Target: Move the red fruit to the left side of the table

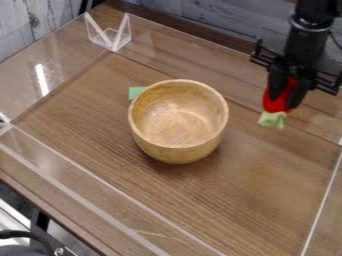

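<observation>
Wood-grain table (254,195) | end effector (279,98) pinching red fruit (275,108), lifted | no legible writing

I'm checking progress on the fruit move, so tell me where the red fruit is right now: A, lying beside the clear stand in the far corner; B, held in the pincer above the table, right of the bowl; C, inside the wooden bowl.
B: the red fruit hangs clamped in the pincer, lifted off the table, right of the wooden bowl.

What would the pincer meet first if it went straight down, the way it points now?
Most likely bare table. The pincer points straight down, shut on the red fruit, so the fruit's green base would touch the wood first. The wooden bowl appears off to the side, though depth is unclear.
</observation>
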